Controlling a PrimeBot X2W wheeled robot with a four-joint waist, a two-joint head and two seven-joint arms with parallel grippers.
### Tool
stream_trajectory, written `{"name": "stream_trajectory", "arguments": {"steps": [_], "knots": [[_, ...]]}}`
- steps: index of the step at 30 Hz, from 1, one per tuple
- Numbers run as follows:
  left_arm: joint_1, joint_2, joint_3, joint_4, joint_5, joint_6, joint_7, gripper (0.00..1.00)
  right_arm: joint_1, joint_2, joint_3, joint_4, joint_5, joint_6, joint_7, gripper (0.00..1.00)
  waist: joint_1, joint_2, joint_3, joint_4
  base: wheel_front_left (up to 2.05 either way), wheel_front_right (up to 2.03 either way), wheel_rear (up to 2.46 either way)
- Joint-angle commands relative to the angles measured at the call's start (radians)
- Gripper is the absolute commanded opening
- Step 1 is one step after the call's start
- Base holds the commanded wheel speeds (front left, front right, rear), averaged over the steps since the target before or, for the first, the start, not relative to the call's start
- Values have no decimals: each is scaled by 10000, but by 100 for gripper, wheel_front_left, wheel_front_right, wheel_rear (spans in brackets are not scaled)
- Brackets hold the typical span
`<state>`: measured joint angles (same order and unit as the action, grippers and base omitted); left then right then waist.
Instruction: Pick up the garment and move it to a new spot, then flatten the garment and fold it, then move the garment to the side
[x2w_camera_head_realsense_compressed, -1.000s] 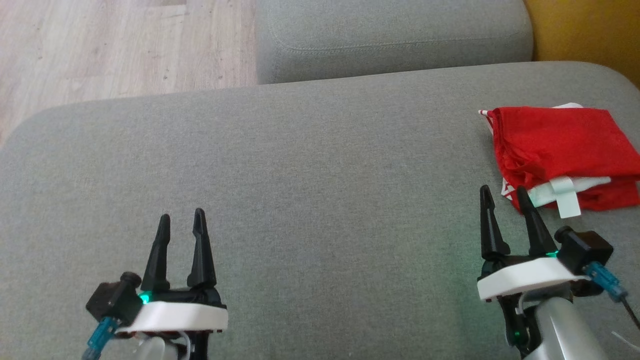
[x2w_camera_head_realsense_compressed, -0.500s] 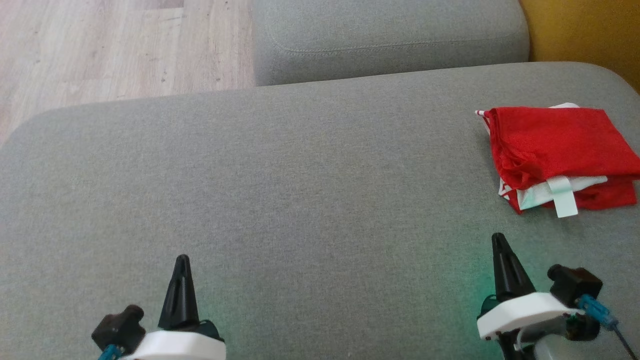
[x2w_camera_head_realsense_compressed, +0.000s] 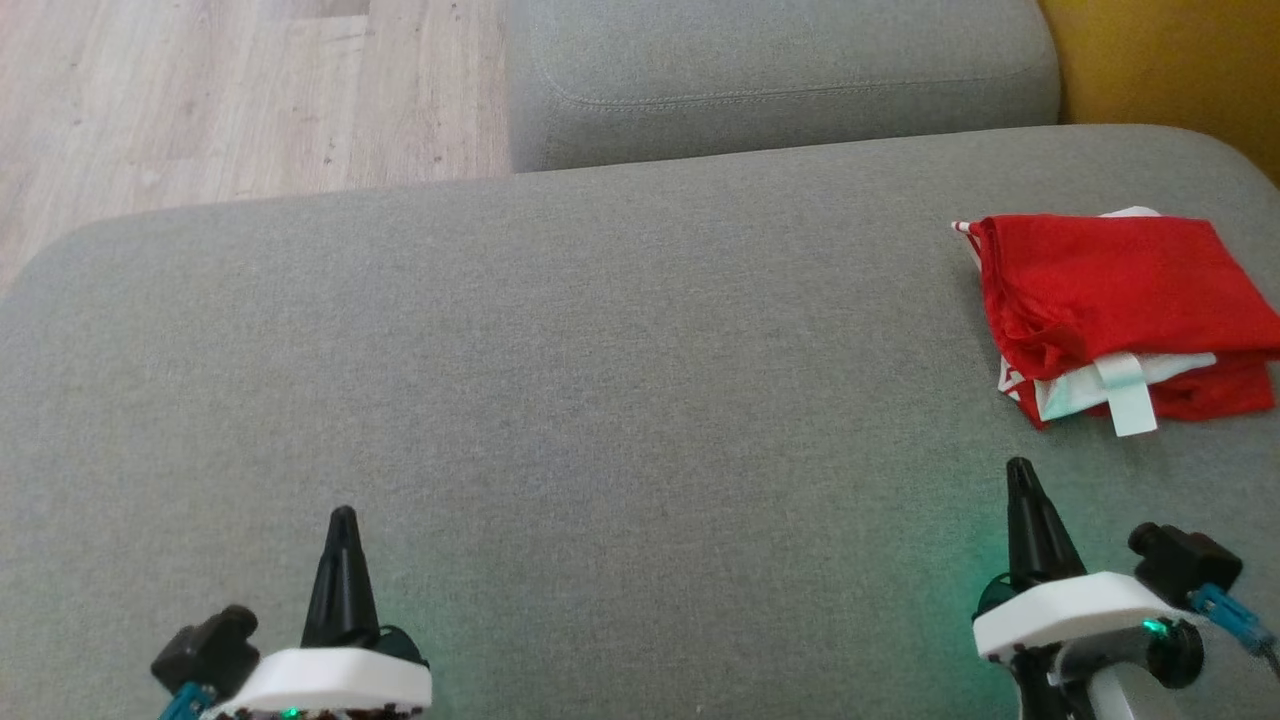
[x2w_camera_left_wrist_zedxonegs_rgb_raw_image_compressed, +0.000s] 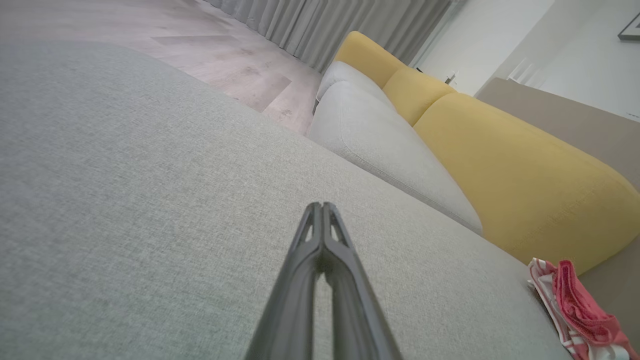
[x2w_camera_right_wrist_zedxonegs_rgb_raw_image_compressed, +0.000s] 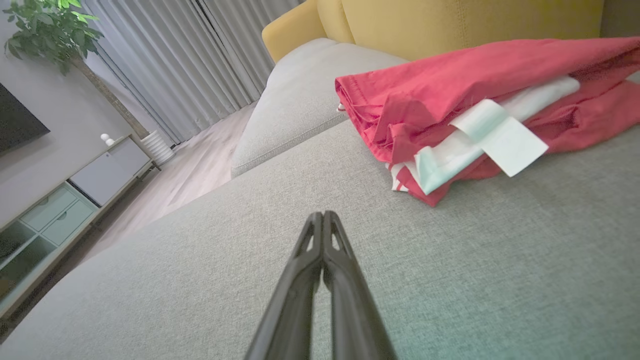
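Observation:
The garment (x2w_camera_head_realsense_compressed: 1120, 300) is a red piece with white trim and a pale tag, lying folded at the far right of the grey sofa seat (x2w_camera_head_realsense_compressed: 620, 400). It also shows as the garment (x2w_camera_right_wrist_zedxonegs_rgb_raw_image_compressed: 480, 105) in the right wrist view and as the garment (x2w_camera_left_wrist_zedxonegs_rgb_raw_image_compressed: 575, 310) at the lower right of the left wrist view. My right gripper (x2w_camera_head_realsense_compressed: 1020, 475) is shut on nothing, a short way in front of the garment and apart from it. At the lower left, my left gripper (x2w_camera_head_realsense_compressed: 343, 520) is shut and empty over bare cushion. Both wrist views show the fingers pressed together: left gripper (x2w_camera_left_wrist_zedxonegs_rgb_raw_image_compressed: 321, 206), right gripper (x2w_camera_right_wrist_zedxonegs_rgb_raw_image_compressed: 321, 215).
A second grey cushion (x2w_camera_head_realsense_compressed: 780, 70) lies beyond the seat, with a yellow backrest (x2w_camera_head_realsense_compressed: 1170, 60) at the right. Wooden floor (x2w_camera_head_realsense_compressed: 220, 90) lies past the seat's far left edge. A plant (x2w_camera_right_wrist_zedxonegs_rgb_raw_image_compressed: 55, 30) and a low cabinet (x2w_camera_right_wrist_zedxonegs_rgb_raw_image_compressed: 60, 200) stand farther off.
Both grippers have shut from open and drawn back toward the bottom of the head view. The garment has stayed where it lay.

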<state>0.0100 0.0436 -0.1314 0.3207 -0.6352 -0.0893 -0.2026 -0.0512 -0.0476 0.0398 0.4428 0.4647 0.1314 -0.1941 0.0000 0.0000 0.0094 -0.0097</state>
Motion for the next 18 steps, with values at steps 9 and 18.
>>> {"name": "stream_trajectory", "arguments": {"steps": [9, 18], "knots": [[-531, 30, 351, -378, -965, -87, 281, 0, -451, -13, -166, -521, 1148, -2, 291, 0, 0, 0, -5, 9, 0, 0, 0], [-591, 37, 542, -413, -1781, -118, 544, 0, -462, -14, -293, -656, 2101, -2, 549, 0, 0, 0, -11, 17, 0, 0, 0]]}}
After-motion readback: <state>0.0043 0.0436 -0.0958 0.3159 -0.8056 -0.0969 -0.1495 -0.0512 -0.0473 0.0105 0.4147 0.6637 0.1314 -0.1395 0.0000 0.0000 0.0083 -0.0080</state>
